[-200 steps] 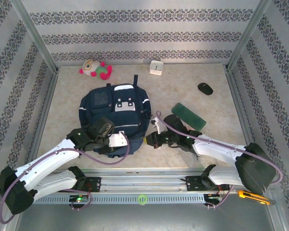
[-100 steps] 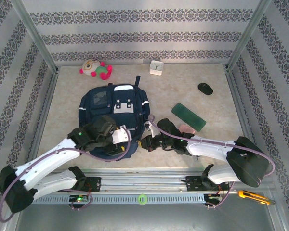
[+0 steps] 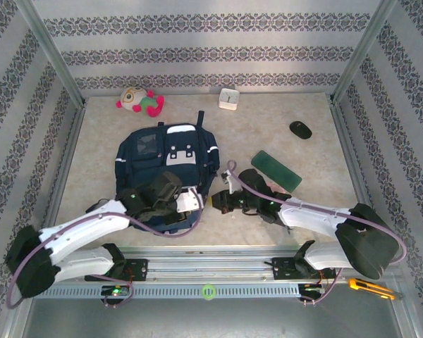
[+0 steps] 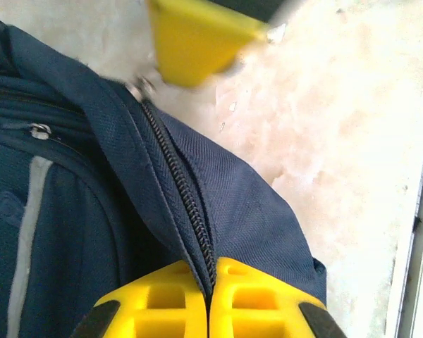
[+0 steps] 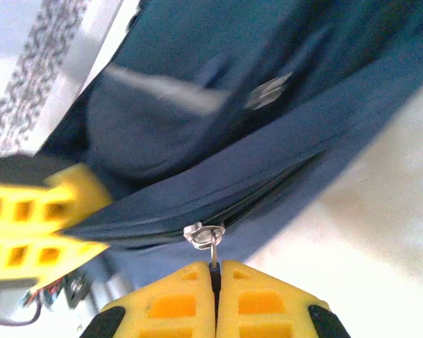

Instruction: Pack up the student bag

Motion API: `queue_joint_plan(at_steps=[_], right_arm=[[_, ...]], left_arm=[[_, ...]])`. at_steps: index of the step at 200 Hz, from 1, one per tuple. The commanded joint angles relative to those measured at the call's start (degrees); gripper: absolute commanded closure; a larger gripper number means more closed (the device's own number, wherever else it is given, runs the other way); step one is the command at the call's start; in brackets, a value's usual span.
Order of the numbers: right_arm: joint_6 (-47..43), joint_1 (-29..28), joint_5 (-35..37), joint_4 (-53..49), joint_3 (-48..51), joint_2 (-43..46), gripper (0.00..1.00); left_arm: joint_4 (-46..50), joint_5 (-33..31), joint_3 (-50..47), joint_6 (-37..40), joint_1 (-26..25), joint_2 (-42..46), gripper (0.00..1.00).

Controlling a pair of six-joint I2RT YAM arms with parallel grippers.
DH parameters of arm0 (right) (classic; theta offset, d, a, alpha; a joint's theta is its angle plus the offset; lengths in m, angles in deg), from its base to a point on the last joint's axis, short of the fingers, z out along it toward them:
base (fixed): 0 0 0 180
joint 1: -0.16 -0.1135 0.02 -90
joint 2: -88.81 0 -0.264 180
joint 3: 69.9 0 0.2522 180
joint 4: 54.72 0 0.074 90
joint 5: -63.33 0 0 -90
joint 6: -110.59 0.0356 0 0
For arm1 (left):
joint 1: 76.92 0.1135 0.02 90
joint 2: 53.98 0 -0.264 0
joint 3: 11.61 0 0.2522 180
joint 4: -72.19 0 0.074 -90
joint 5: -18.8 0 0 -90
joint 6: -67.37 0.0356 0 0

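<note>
The navy student bag (image 3: 170,160) lies flat on the table, straps toward the far wall. My left gripper (image 3: 195,200) is at its near right corner. In the left wrist view that gripper (image 4: 209,273) is shut on the bag's fabric (image 4: 254,211) along the zipper track (image 4: 180,190). My right gripper (image 3: 216,202) sits just to the right of it. Its yellow fingers (image 5: 213,269) are shut on the tab of the silver zipper pull (image 5: 204,233), at the end of the bag's (image 5: 218,84) partly parted zipper. The two grippers are almost touching.
A plush toy (image 3: 139,101) and a white box (image 3: 228,98) lie near the far wall. A black mouse (image 3: 300,129) and a green case (image 3: 276,170) lie to the right of the bag. A yellow cutter (image 3: 370,286) rests by the right arm's base.
My left gripper opened, moved right along the bag's near edge and shut again on the fabric by the zipper. The right gripper kept hold of the zipper pull, shifting slightly.
</note>
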State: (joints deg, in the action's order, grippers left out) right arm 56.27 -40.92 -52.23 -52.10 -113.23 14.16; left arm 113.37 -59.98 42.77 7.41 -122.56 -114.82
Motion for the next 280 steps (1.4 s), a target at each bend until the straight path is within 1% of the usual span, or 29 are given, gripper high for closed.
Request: queue_joint_plan(at_steps=[1,33,56,70,92,115,121,123,132,140,143,147,148,149,150,151,152,154,162,175,199,212,225,248,260,280], right_arm=[[0.1,6.2,2.4,0.1,0.7,-1.3,1.00],[0.2,13.2,3.0,2.8,-3.0,-8.2,1.00],[0.9,14.8,5.2,4.7,-6.3,-13.4,1.00],[1.0,15.1,6.4,5.8,-7.4,-14.8,1.00],[0.2,15.1,6.3,6.0,-7.8,-14.0,1.00],[-1.8,15.2,4.8,4.2,-7.1,-10.1,1.00],[-2.3,15.1,4.7,2.6,-7.0,-9.0,1.00],[-2.4,15.2,4.7,2.1,-6.9,-8.5,0.98],[-2.9,15.2,4.9,-0.5,-6.6,-6.3,0.82],[-3.5,15.2,5.1,-3.1,-6.3,-4.0,0.71],[-3.6,15.2,5.2,-3.9,-6.2,-3.3,0.68],[-3.8,15.2,5.5,-5.1,-6.1,-1.9,0.65],[-3.8,15.2,5.5,-5.7,-6.1,-1.6,0.64],[-3.9,15.2,5.6,-6.1,-6.0,-1.3,0.63],[-3.9,15.2,5.7,-6.5,-6.0,-0.9,0.63],[-3.9,15.2,5.8,-6.9,-6.0,-0.6,0.62],[-3.9,15.2,5.8,-7.2,-5.9,-0.3,0.61],[-3.9,15.1,5.9,-7.9,-5.8,0.4,0.59],[-3.8,14.9,6.1,-10.7,-5.5,2.8,0.53],[-3.0,13.8,7.0,-15.1,-5.1,6.7,0.50],[-2.1,9.3,9.6,-20.1,-3.5,12.2,0.49],[-1.5,7.2,11.0,-21.2,-2.3,13.8,0.49],[-0.9,6.0,11.1,-20.7,-1.2,14.8,0.49],[-1.2,4.2,11.3,-19.7,-0.7,15.2,0.49],[-1.7,3.5,11.6,-19.3,-1.0,14.9,0.48],[-2.3,2.6,10.2,-18.8,-2.0,13.1,0.47]], left_arm=[[5.5,3.5,-1.1,4.3,0.0,7.5,1.00],[9.8,6.8,-1.4,4.9,0.0,12.6,1.00],[9.1,7.3,-1.3,4.9,0.0,14.4,1.00],[8.0,6.9,-1.4,5.0,0.0,14.4,1.00],[4.4,5.5,-2.0,4.1,0.0,13.6,1.00],[-1.7,2.9,-3.0,1.9,0.0,10.7,1.00],[-4.1,2.8,-3.2,0.4,0.0,9.4,0.98],[-4.9,2.9,-3.2,-0.2,0.0,9.2,0.97],[-8.6,4.2,-3.1,-2.8,-0.1,6.6,0.84],[-11.3,6.2,-2.8,-4.2,-0.3,4.4,0.66],[-12.0,7.1,-2.5,-4.7,-0.4,3.6,0.55],[-12.6,8.2,-1.9,-5.1,-0.6,2.6,0.36],[-12.6,8.5,-1.8,-5.1,-0.6,2.5,0.30],[-12.6,8.9,-1.6,-5.2,-0.6,2.2,0.21],[-12.5,9.3,-1.4,-5.1,-0.6,1.9,0.16],[-12.4,9.6,-1.2,-4.9,-0.6,1.7,0.08],[-12.3,9.9,-1.1,-4.7,-0.6,1.5,0.04],[-11.9,10.5,-0.7,-4.3,-0.6,1.2,0.00],[-10.5,10.9,1.0,-3.1,-0.6,0.5,0.01],[-8.2,6.6,2.8,-1.4,-0.3,0.9,0.01],[-0.8,1.0,3.3,6.0,2.5,2.8,0.01],[3.2,0.3,3.0,9.4,4.6,3.6,0.01],[5.9,-0.4,2.6,12.7,5.7,3.8,0.01],[6.8,-4.3,1.2,16.6,6.0,2.4,0.01],[5.8,-5.9,0.8,17.1,6.2,0.5,0.01],[3.9,-6.7,1.0,17.2,6.4,-3.7,0.01]])
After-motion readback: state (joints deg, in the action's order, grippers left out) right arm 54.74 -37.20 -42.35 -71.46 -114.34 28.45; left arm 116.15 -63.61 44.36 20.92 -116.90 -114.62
